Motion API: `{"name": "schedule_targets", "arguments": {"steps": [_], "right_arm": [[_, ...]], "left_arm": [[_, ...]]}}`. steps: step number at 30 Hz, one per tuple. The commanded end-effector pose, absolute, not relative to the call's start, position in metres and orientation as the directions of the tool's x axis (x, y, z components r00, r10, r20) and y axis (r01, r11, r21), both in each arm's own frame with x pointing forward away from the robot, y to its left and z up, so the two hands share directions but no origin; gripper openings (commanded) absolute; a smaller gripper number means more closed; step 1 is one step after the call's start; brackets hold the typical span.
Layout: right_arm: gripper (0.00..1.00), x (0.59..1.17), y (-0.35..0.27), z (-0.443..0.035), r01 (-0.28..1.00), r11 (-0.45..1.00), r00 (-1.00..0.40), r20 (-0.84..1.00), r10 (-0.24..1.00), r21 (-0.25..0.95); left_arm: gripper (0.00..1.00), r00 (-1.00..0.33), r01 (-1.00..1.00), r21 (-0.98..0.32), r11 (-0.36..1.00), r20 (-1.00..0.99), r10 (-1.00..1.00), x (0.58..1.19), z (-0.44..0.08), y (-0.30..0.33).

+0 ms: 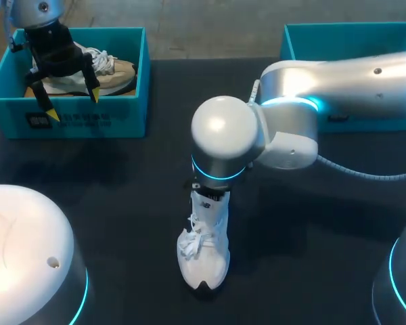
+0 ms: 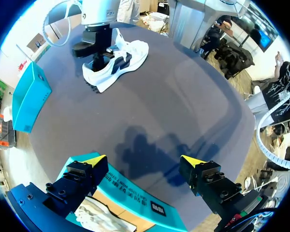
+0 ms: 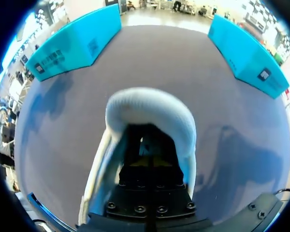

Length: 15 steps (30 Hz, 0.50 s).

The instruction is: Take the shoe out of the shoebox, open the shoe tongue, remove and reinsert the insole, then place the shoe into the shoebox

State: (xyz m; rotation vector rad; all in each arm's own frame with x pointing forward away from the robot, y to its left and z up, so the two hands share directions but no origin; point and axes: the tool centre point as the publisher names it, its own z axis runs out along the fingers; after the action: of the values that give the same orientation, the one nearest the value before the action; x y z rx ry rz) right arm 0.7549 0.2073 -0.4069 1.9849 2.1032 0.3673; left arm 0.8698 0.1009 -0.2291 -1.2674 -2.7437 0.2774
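A white shoe (image 1: 204,254) is sitting on the dark worktop (image 1: 122,176) in the lower middle of the frame. The right gripper (image 3: 149,162) is sitting down inside its opening; whether it is gripping cannot be told. At upper left, the left gripper (image 1: 73,103) is hovering, fingers (image 2: 94,162) apart, over a teal shoebox (image 1: 132,81) holding another shoe (image 1: 111,68).

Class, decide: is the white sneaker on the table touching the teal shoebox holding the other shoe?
Apart. The head view shows a wide stretch of bare table between the white sneaker and the teal shoebox.
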Motion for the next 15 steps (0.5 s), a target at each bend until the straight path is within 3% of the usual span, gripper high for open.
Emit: {"name": "schedule_targets", "arguments": {"steps": [1,6,15], "right_arm": [[0.0,0.718,0.211,-0.421,0.908,-0.285,0.267,0.098,0.959,0.306],[0.0,0.708,0.215,-0.412,0.915,-0.275,0.263,0.081,0.961,0.294],[0.0,0.731,0.222,-0.379,0.905,-0.183,0.189,0.022,0.982,0.385]], "left_arm": [[1.0,-0.646,0.744,-0.207,0.636,0.022,0.763,0.87,-0.229,0.101],[1.0,-0.646,0.744,-0.207,0.636,0.022,0.763,0.87,-0.229,0.101],[1.0,-0.646,0.744,-0.207,0.636,0.022,0.763,0.87,-0.229,0.101]]}}
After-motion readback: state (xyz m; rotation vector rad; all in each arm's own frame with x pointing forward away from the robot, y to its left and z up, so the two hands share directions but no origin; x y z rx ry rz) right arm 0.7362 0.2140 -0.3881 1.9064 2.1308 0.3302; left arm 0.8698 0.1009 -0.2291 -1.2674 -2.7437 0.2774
